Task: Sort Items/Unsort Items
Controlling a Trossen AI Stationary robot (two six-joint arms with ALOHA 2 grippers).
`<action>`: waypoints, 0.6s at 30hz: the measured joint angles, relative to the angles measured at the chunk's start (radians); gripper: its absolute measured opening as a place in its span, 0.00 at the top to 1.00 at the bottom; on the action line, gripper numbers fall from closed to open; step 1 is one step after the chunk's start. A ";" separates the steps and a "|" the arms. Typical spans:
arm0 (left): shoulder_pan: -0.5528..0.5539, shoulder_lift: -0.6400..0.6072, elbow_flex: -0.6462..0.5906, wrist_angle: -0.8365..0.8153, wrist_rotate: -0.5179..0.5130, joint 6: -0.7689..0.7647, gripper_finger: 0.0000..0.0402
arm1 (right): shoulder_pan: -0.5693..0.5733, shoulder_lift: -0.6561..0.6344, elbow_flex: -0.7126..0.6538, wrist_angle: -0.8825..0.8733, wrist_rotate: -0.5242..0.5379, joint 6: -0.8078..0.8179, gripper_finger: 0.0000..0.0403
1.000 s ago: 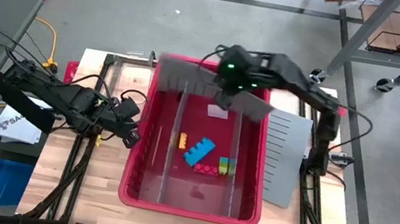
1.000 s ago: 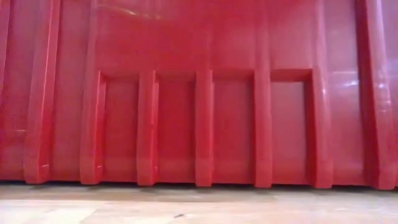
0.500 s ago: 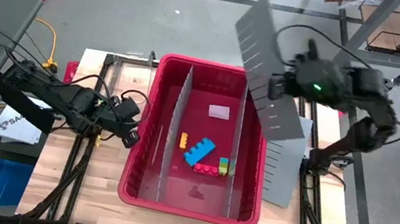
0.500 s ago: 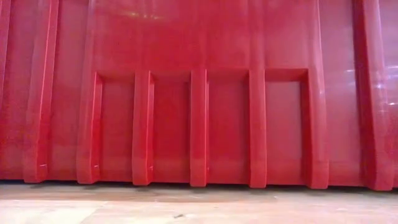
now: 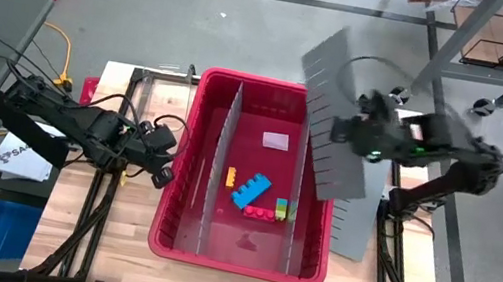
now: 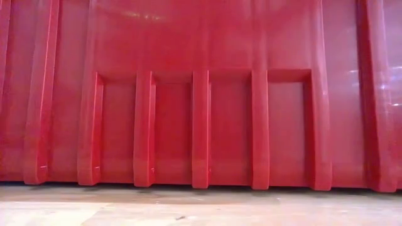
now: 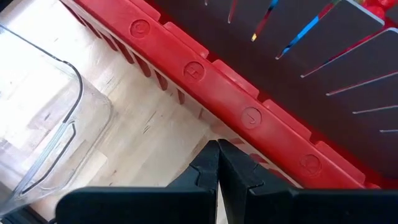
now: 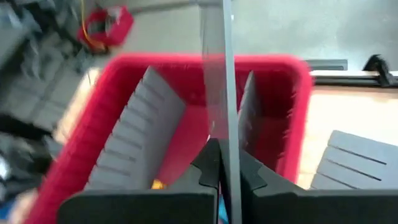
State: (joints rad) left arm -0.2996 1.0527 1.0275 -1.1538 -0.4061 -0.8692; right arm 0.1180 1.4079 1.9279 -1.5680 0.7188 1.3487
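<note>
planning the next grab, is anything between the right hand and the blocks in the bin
Yes: the right hand is shut on a grey divider panel, held over the bin's right rim, above the blocks.

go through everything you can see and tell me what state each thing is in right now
Right gripper: shut on grey divider panel, held above the bin's right edge.
Left gripper: shut, empty, beside red bin.
Bin: two dividers upright inside.
Blocks: loose in middle compartment.
Second grey panel: flat on table.

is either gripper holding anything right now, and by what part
The right gripper holds a grey slotted divider panel pinched by its thin edge, lifted above the red bin. The left gripper, shut beside the bin, holds nothing.
</note>
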 joint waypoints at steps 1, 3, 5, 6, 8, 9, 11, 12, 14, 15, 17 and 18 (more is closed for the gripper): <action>0.000 0.000 0.000 0.000 0.002 0.000 1.00 | 0.005 -0.030 -0.019 -0.001 0.018 0.023 1.00; 0.000 0.000 0.000 0.000 0.003 0.001 1.00 | 0.009 -0.090 -0.048 -0.005 0.039 0.054 1.00; 0.000 0.000 0.000 0.000 0.003 0.012 1.00 | 0.008 -0.139 -0.067 -0.008 0.048 0.074 1.00; 0.000 0.000 0.000 0.000 0.003 0.017 1.00 | 0.009 -0.163 -0.074 -0.002 0.046 0.075 1.00; 0.000 0.000 0.000 0.000 0.003 0.019 1.00 | 0.007 -0.213 -0.090 0.001 0.017 0.073 1.00; 0.000 0.000 0.000 0.000 0.003 0.018 1.00 | 0.000 -0.243 -0.100 0.000 -0.008 0.071 1.00; 0.000 0.000 0.000 0.000 0.003 0.012 1.00 | -0.030 -0.305 -0.138 0.000 -0.044 0.062 1.00; 0.000 0.000 0.000 0.000 0.004 0.009 1.00 | -0.048 -0.340 -0.171 -0.002 -0.066 0.061 1.00; 0.000 0.000 0.000 0.000 0.005 -0.014 1.00 | -0.087 -0.408 -0.241 -0.008 -0.086 0.061 1.00; 0.000 0.000 0.000 0.000 0.005 -0.029 1.00 | -0.109 -0.438 -0.277 -0.006 -0.086 0.062 1.00; 0.000 0.000 0.000 0.000 0.006 -0.060 1.00 | -0.161 -0.498 -0.349 -0.002 -0.109 0.067 1.00; 0.000 0.000 0.000 0.000 0.006 -0.072 1.00 | -0.187 -0.527 -0.386 -0.003 -0.138 0.067 1.00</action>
State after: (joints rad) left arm -0.2996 1.0527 1.0275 -1.1538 -0.3998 -0.9413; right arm -0.0692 0.8813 1.5414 -1.5708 0.5804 1.4152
